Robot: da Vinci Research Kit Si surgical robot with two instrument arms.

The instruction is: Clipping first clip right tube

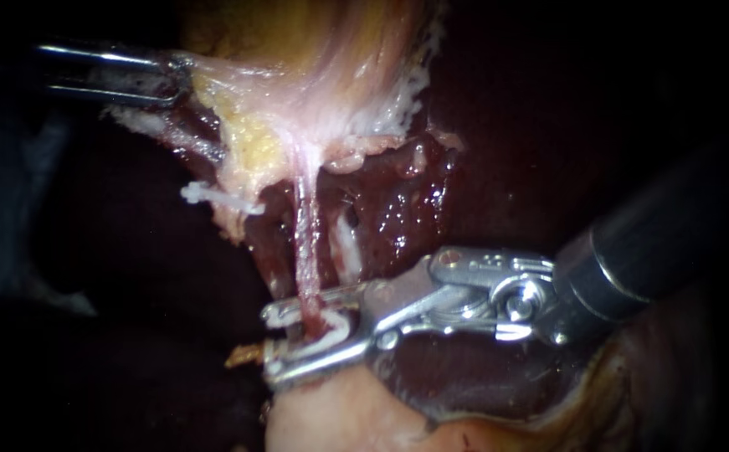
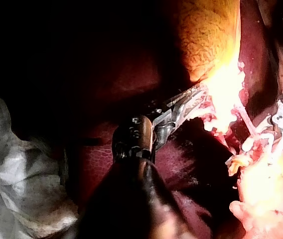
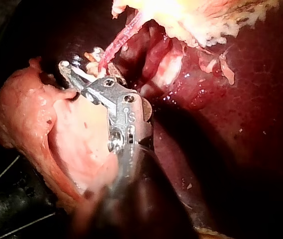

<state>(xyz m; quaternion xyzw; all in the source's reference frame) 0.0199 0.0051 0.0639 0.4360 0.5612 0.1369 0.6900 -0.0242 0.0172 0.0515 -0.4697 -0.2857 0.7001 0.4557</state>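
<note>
A thin pink tube point(image 1: 305, 243) runs down from the pale yellow gallbladder point(image 1: 297, 50) over dark red liver point(image 1: 397, 209). My right instrument point(image 1: 301, 335) comes in from the right. Its jaws are open and stand on either side of the tube's lower end, with a white clip point(image 1: 329, 339) lying between them. In the right wrist view the right instrument point(image 3: 79, 69) reaches the same tube point(image 3: 121, 37). My left instrument point(image 1: 171, 77) is shut on the gallbladder's edge and holds it stretched. The left wrist view shows that grip of the left instrument point(image 2: 194, 97) and, beyond it, the tube point(image 2: 246, 122).
A pale pink lump of tissue point(image 1: 339, 418) lies just under the right instrument's lower jaw, also seen beside that instrument's shaft point(image 3: 81, 129). A whitish strand point(image 1: 346, 247) lies on the liver close beside the tube. White cloth point(image 2: 12, 169) lies beside the left shaft.
</note>
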